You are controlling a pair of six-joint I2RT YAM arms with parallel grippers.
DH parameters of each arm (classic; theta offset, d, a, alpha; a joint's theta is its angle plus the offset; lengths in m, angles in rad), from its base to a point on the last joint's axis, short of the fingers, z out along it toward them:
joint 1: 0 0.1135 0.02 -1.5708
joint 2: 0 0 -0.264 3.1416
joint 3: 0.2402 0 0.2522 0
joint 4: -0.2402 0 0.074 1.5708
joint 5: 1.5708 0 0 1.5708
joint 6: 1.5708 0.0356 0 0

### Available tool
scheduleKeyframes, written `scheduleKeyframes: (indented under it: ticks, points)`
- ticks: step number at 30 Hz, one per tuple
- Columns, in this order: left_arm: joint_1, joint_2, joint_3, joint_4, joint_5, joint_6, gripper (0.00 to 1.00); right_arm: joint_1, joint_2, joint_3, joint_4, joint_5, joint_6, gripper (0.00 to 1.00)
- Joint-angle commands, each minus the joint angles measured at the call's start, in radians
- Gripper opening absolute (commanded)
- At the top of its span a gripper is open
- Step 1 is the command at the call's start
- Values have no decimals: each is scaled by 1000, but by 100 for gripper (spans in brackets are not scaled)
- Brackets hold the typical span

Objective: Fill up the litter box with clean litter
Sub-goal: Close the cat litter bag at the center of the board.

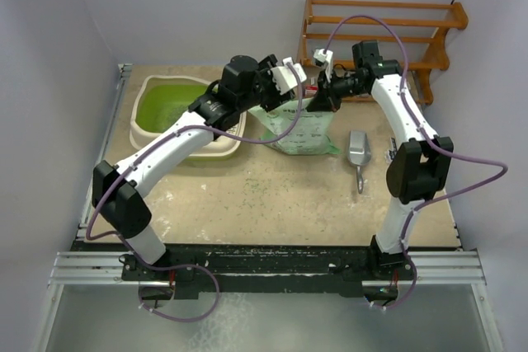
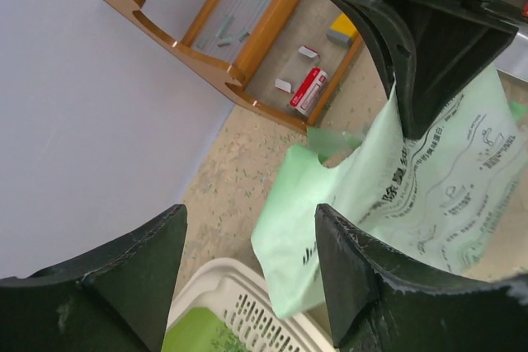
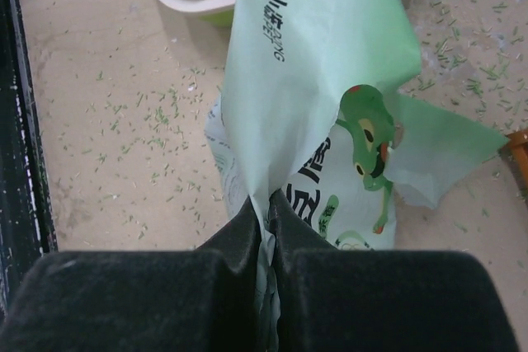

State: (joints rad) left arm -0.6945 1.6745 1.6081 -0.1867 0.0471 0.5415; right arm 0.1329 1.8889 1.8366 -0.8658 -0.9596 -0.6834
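- I read this as the bag-handling step, since nothing is pouring yet. The litter box sits at about 10 o'clock on the table, open side up, just beside the pale green bag at centre.
- My right gripper is pinched tight on a fold at the bag's top. The left gripper stands wide with nothing between its fingers, hovering by the bag's upper corner on the box side.
- Next, I judge, the left needs to close on that free corner. Then both arms lift and tip the bag's mouth toward 9 o'clock, over the rim.
- The box's long axis runs roughly 10 to 4 o'clock in the top view. Its slotted rim end points toward 4, at the bag, and my left arm hides part of it.
- Loose litter is strewn over the table. Whether any lies in the green interior I cannot tell.
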Motion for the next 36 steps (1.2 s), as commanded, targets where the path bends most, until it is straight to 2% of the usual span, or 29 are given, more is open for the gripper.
scheduleKeyframes:
  ticks: [1,3,6,7,11,15,19,25,30,36]
  points:
    - [6,-76,18,-92,41,-54,62,0,-146,-37,28,-130,44,0]
    - [6,-76,-8,-108,50,-45,62,-1,-197,-138,44,-123,46,0]
    - [6,-75,-87,-44,65,-41,63,-1,-238,-261,44,-123,46,0]
    - [6,-68,-99,-33,87,-40,64,-1,-244,-287,32,-115,-10,0]
    - [5,-4,-78,-55,149,-24,65,-1,-269,-367,20,-117,-26,0]
    - [2,26,-45,-50,215,-38,66,-1,-308,-428,78,-112,11,0]
    - [-25,55,-25,-90,304,-56,68,-1,-308,-448,84,-109,10,0]
    - [-53,76,32,-218,326,-36,67,-1,-290,-429,53,-93,-16,0]
    - [-53,-2,-57,-154,355,-58,69,-1,-273,-398,23,-86,-40,0]
    - [-52,59,-45,-211,350,-51,68,-1,-275,-395,41,-85,-18,0]
